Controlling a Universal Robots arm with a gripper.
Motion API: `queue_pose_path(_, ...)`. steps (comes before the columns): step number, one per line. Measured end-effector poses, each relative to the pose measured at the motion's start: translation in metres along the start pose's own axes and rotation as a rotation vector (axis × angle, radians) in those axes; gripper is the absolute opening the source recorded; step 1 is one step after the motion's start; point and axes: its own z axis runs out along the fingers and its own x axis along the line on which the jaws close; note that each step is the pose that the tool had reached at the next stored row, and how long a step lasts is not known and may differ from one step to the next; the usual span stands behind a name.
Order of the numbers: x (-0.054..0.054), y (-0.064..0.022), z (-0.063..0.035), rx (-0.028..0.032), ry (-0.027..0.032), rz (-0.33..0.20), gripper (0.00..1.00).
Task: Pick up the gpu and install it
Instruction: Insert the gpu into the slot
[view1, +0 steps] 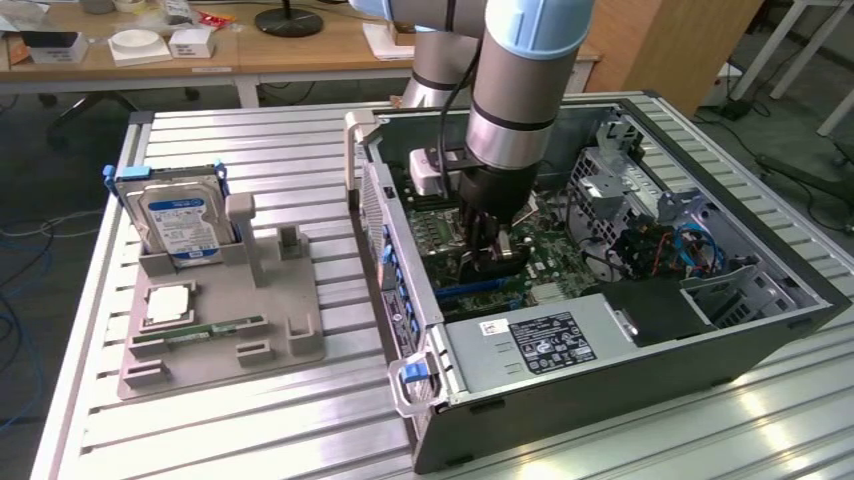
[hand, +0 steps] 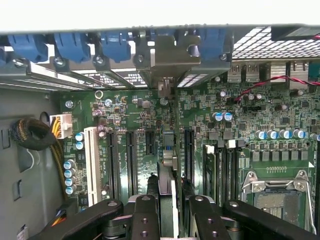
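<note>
My gripper (view1: 487, 245) is down inside the open computer case (view1: 747, 300), over the green motherboard (view1: 561, 260). It is shut on the gpu (view1: 489, 268), which shows there as a dark card under the fingers. In the wrist view the gpu (hand: 168, 160) stands edge-on between the two black fingers (hand: 145, 212). Its silver bracket (hand: 167, 65) reaches the case's rear wall by the blue latches (hand: 115, 45). The card's lower edge lies in line with the gap between two black expansion slots (hand: 131, 160). I cannot tell whether it is seated in a slot.
A grey holder tray (view1: 227, 350) stands at the exterior view's left with a blue-labelled hard drive (view1: 180, 220), a processor chip (view1: 171, 305) and a memory stick (view1: 200, 330). Inside the case are the power supply (view1: 541, 345), the drive cage (view1: 627, 180), a white slot (hand: 93, 165) and the processor socket (hand: 272, 197).
</note>
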Motion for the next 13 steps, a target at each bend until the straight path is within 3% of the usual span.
queue_pose_path(13,0.0000,0.0001,0.0044,0.0000,0.0000,0.000,0.28)
